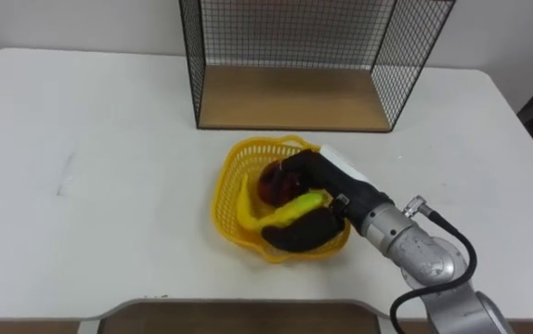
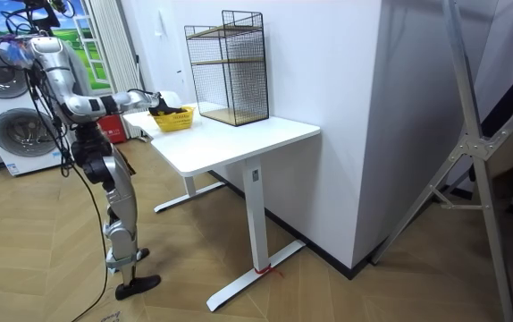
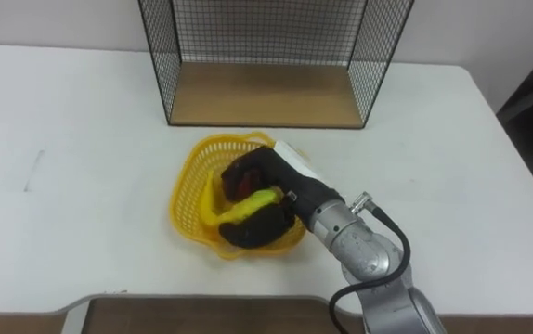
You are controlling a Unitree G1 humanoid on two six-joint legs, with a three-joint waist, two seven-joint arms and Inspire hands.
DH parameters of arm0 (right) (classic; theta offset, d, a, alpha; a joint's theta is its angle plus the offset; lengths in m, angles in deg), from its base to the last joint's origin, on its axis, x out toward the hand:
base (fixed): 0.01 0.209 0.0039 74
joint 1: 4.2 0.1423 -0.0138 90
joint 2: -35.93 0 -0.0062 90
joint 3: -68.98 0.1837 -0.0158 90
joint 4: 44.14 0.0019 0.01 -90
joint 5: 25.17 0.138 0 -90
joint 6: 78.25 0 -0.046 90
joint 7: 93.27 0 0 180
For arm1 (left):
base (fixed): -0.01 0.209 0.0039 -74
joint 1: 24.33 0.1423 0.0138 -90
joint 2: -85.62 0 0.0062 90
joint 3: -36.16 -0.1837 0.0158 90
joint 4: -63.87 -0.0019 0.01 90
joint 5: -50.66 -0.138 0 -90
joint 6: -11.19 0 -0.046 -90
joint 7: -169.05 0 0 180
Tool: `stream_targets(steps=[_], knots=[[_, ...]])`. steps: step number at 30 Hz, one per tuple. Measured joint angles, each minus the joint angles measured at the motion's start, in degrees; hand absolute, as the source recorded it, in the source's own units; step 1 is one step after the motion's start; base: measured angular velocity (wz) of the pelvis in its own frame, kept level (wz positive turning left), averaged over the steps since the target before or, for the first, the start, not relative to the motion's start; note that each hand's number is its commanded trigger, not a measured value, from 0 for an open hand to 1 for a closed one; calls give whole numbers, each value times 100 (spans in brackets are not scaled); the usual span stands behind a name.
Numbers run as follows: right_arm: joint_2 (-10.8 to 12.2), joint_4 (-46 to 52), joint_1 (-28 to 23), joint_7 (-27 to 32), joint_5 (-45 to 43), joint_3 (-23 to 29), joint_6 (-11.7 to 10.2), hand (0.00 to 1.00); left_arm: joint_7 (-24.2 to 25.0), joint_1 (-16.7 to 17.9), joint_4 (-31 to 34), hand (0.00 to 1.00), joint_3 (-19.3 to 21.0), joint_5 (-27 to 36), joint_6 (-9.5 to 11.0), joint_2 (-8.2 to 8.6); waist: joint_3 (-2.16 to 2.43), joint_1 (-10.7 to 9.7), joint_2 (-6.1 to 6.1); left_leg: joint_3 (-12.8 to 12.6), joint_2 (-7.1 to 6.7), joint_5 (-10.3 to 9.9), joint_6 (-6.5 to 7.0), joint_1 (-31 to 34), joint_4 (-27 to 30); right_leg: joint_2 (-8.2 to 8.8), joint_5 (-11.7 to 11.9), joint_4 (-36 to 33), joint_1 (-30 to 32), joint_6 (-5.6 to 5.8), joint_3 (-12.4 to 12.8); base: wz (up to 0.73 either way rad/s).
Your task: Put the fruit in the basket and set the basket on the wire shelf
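The right hand (image 1: 315, 174) reaches into the yellow basket (image 1: 220, 199), its dark fingers curled round the banana (image 1: 296, 208), as far as the tangle there lets me judge. A red fruit (image 1: 270, 184) lies just to its far left. The basket sits on the surface (image 1: 90, 139), near of the wire shelf (image 1: 290, 97). The risk is that withdrawing without letting go would carry the banana out or tip the basket, which is probably light.

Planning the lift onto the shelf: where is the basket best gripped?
Probably the basket by its left rim, coming from the robot's left. That edge flares outward and is free, while the right hand, opening round the banana, occupies the right side.
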State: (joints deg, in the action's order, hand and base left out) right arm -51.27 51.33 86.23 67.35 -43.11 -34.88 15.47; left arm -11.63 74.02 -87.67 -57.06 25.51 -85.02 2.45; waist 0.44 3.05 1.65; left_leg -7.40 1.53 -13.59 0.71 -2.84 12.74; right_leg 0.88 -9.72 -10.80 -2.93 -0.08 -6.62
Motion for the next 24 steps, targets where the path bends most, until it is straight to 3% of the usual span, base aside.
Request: stream_targets(steps=[6, 14, 24], knots=[[210, 6, -189, 85, 25, 176, -4, 0, 35, -210, -13, 0, 18, 106, -54, -5, -13, -36, -19, -33, 1, 0, 0, -23, -10, 1, 1, -9, -2, 1, 17, -1], [214, 5, -192, 170, 197, 175, -19, 0, 47, -236, -40, 0, 17, 494, -51, -36, -59, -134, -76, -44, 5, 0, 0, -29, -25, -7, 2, -7, 7, 0, 39, 0], [204, 27, -192, 170, 271, 176, -46, 0, 141, -238, -2, 0, 34, 762, -49, -91, -45, -140, -55, -62, 3, 0, 0, -34, -54, -12, 2, 8, 18, 0, 57, 0]])
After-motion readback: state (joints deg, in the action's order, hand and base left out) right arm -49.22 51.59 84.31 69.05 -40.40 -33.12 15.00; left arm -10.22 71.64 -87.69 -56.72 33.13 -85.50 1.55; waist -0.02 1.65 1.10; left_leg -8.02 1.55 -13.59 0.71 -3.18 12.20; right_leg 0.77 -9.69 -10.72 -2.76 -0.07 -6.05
